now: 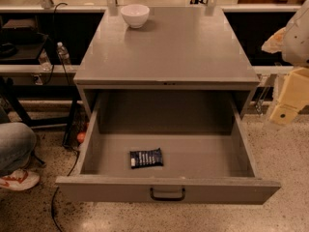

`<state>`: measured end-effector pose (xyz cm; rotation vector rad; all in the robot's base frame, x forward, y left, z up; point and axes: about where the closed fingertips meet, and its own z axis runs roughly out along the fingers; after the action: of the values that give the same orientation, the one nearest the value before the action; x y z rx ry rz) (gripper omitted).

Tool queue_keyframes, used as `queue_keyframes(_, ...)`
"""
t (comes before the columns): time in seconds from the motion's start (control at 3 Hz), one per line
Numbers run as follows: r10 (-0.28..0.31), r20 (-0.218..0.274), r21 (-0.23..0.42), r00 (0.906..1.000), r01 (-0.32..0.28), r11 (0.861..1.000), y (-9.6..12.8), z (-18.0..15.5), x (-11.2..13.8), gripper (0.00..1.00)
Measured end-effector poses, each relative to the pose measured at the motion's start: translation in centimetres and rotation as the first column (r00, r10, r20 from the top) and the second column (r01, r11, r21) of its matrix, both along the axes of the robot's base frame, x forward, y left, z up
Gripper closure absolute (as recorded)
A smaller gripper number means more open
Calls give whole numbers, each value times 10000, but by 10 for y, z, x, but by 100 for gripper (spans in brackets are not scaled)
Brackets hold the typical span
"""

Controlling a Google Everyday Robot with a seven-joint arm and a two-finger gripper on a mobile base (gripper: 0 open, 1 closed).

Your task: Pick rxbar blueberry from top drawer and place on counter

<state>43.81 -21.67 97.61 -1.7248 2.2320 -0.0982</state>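
Note:
The top drawer point(166, 190) of the grey cabinet is pulled fully open, its dark curved handle facing me. The rxbar blueberry point(146, 158), a dark wrapper with white lettering, lies flat on the drawer floor, left of centre and near the front panel. The counter point(178, 47) is the cabinet's flat grey top. My gripper point(286, 108), cream-coloured under a white arm, hangs at the right edge of the view, outside the drawer's right wall, well above counter height. It is well apart from the bar and holds nothing that I can see.
A white bowl point(134, 15) stands at the counter's back left. A seated person's knee and shoe point(17, 178) are at the left, on the floor. A water bottle point(63, 53), cables and dark shelving stand behind on the left. Speckled floor surrounds the cabinet.

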Motion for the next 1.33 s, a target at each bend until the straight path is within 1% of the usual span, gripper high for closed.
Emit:
queue_keyframes(0.33,0,1,1,10000,0,10000,0,0,0,0)
queue_keyframes(0.67,256,-444,719,9987,-224,9972,21,-38,6,0)
queue_keyframes(1.0,638,-1007,1505,9929,-482,9874,49,-85,10,0)
queue_keyframes(1.33,1153,-1708,2441,9785,-714,9671,93,-140,12,0)
